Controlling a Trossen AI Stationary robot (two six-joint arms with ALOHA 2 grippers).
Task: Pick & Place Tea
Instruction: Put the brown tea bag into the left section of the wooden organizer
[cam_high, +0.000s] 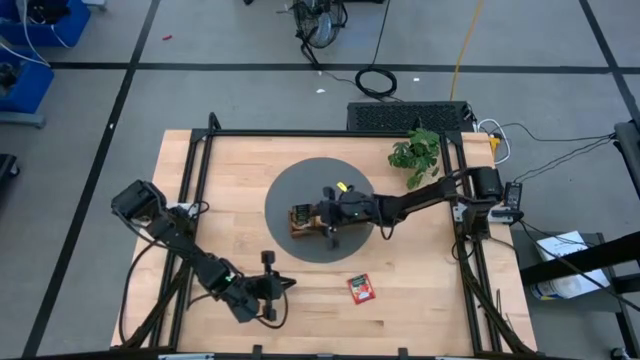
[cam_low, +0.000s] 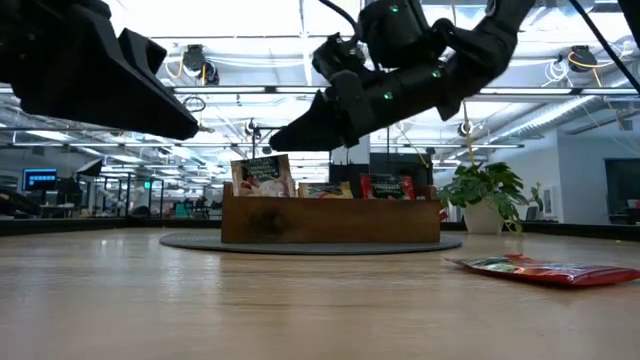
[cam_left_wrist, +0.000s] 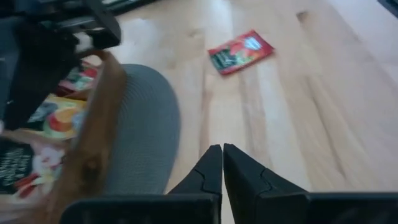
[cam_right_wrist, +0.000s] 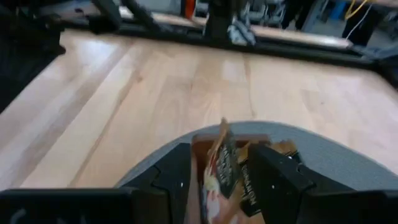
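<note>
The wooden tray (cam_low: 330, 220) stands on a round grey mat (cam_high: 300, 180) at mid table. Tea sachets stand in its compartments: a pale green one (cam_low: 262, 175) sticking up at one end, an orange-yellow one (cam_low: 325, 190), and red ones (cam_low: 385, 186). One red sachet (cam_high: 361, 288) lies flat on the bare wood near the front edge. My right gripper (cam_right_wrist: 224, 177) hovers open just above the tray, its fingers either side of an upright sachet (cam_right_wrist: 221, 162) but clear of it in the low view. My left gripper (cam_left_wrist: 222, 155) is shut and empty, low over the table, with the red sachet (cam_left_wrist: 239, 53) beyond its fingertips.
A small green plant (cam_high: 415, 150) stands at the far right of the table, behind the right arm. A black frame (cam_high: 320, 133) runs around the table. Bare wood lies between the mat and the loose red sachet (cam_low: 545, 268).
</note>
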